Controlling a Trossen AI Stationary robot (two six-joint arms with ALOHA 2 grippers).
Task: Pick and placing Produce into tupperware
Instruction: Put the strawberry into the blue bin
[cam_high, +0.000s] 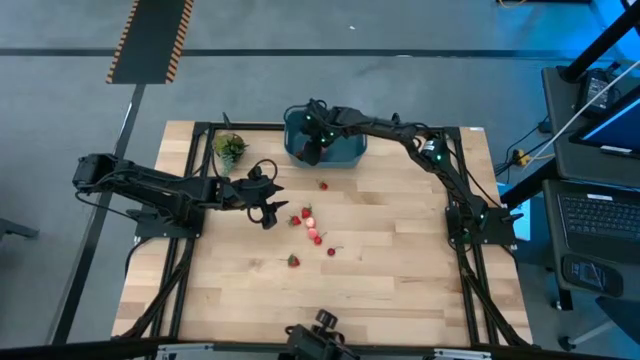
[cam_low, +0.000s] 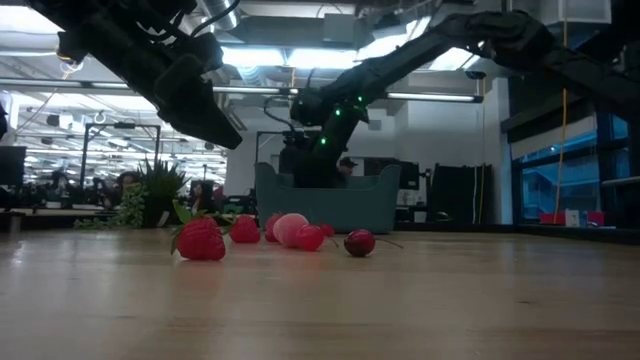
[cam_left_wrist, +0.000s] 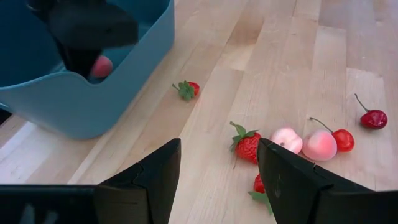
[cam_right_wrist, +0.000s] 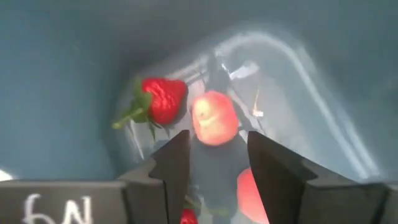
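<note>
Smooth teal plastic tub, bumpy red strawberry, pale wood table

— Where does each camera sit?

— One hangs overhead, looking straight down on the whole wooden table, with the teal tub at upper centre. A second sits at tabletop level, facing across the boards into the office beyond, scattered fruit close in the foreground and the tub behind it at mid-frame.

— And the wrist cameras?

— The left one looks obliquely down along the boards, near enough that the tub fills the upper left and the fruit lies lower right. The right one peers directly into the tub, very close. All four views share that tub.
</note>
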